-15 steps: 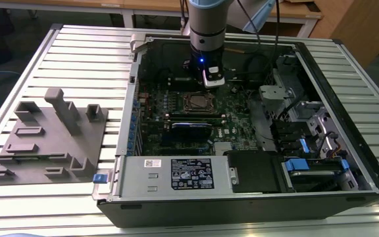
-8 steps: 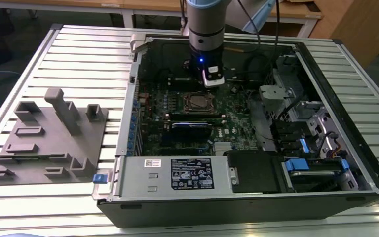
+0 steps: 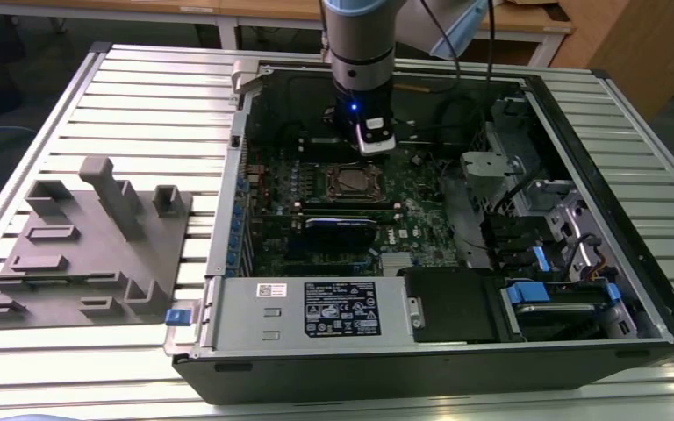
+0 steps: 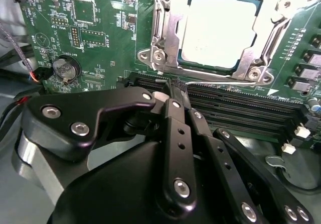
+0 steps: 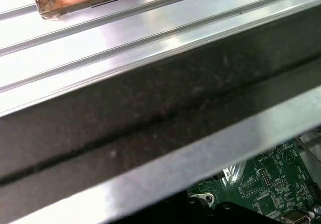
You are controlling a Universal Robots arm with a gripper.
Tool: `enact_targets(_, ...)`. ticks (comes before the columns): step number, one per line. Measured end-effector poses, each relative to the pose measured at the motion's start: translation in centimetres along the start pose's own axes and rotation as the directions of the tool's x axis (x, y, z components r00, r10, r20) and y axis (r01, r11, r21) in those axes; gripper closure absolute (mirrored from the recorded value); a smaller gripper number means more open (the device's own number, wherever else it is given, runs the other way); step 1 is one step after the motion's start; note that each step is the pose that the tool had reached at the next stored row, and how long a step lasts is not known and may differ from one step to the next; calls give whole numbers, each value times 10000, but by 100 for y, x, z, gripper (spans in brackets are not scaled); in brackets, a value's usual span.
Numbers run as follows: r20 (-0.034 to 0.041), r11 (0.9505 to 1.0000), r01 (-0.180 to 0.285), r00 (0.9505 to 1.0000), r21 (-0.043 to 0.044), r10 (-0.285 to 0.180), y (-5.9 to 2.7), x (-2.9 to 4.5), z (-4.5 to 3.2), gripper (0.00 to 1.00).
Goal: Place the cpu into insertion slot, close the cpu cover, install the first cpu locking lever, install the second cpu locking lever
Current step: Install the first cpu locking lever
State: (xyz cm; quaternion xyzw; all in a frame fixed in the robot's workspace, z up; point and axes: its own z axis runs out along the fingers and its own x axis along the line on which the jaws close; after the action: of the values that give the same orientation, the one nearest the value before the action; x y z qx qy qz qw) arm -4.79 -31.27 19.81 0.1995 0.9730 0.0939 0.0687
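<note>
The cpu [image 4: 218, 28] lies in the insertion slot [image 4: 208, 69] under the lowered cpu cover [image 4: 165, 28]. The tool [image 4: 173, 91] — fingers pressed together — hovers at a thin locking lever [image 4: 225, 83] along the socket's edge.

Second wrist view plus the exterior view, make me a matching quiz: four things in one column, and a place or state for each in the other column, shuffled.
Things:
1. cpu
2. cpu cover
3. coin cell battery
4. grey fixture block

Places or states:
A. on the table, to the exterior view's left of the computer case
B. round and silver, set on the green motherboard
C. dull silver square showing through a frame's window
D. metal frame lying flat around the chip

Pairs: 1-C, 2-D, 3-B, 4-A
</note>
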Motion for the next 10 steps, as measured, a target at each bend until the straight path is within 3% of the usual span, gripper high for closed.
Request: enact_targets(10, 310, 9999, 58, 9995, -106, -55, -10, 41, 9, 89)
